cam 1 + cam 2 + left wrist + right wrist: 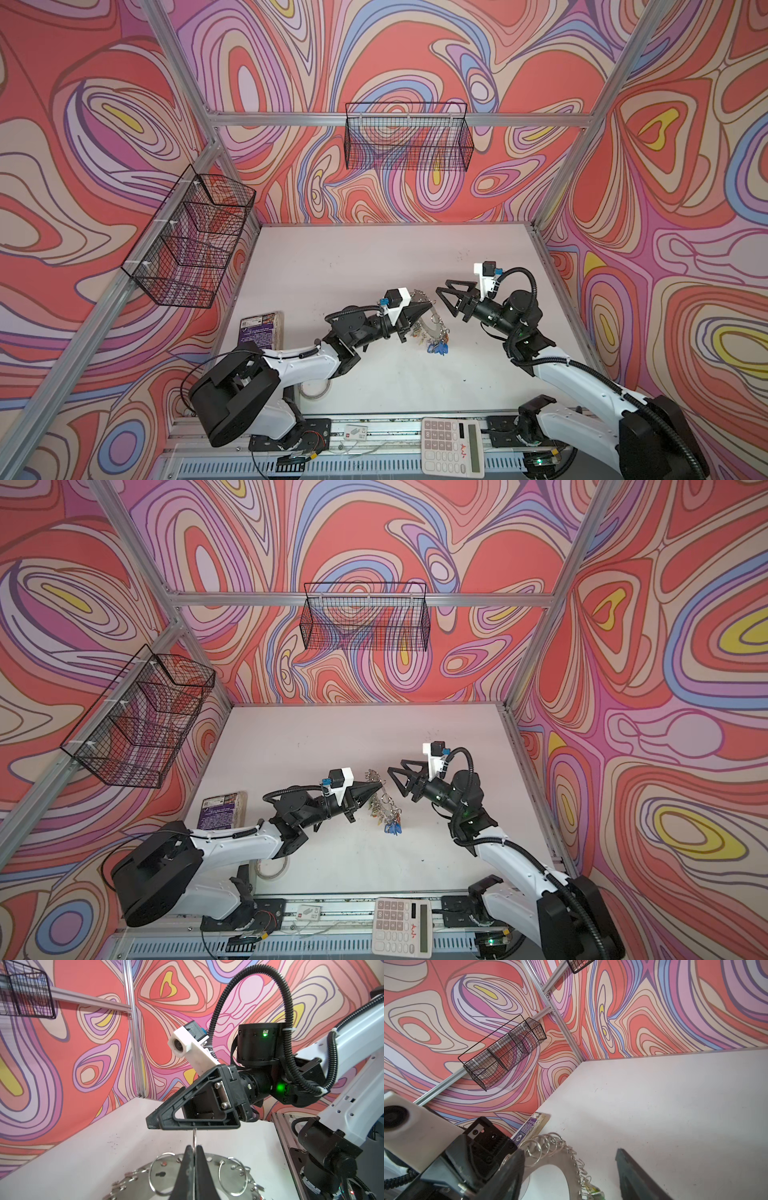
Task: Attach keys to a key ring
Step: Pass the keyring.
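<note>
Keys [436,345] with blue tags already dangle from the key ring [434,318], pinched upright above the table [374,266] by the left gripper [428,306]. Just beyond, the right gripper [444,302] gapes empty, so further attaching probably remains.

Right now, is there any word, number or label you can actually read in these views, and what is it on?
Nothing reads clearly.
calculator: key markings and a red scrawl beside the display, too blurred to read.
book: pale print on its purple cover, too small to read.
white tag on the front rail: a red mark and dark characters, too small to read.
</note>
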Controlling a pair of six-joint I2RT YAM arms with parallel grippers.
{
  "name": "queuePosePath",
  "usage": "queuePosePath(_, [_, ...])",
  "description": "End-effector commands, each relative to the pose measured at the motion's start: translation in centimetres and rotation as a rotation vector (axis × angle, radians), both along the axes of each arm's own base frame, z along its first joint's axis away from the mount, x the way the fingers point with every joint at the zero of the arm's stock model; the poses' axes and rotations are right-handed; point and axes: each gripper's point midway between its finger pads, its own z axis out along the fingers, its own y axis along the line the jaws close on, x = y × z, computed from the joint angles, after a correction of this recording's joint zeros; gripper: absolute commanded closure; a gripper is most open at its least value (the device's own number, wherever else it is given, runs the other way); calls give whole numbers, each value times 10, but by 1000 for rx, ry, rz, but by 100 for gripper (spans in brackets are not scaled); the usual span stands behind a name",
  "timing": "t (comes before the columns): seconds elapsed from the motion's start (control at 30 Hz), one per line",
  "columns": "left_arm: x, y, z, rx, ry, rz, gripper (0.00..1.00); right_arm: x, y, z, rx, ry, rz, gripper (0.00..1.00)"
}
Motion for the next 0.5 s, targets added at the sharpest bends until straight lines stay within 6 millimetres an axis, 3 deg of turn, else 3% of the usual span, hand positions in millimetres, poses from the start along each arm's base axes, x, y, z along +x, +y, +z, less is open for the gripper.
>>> queuePosePath(0.0, [-7,0,39,-82,-185,5,100,-5,0,2,42,11,44,28])
queuePosePath(0.47, [-5,-4,21,60,-451,104,100,1,-3,-5,14,26,23,27])
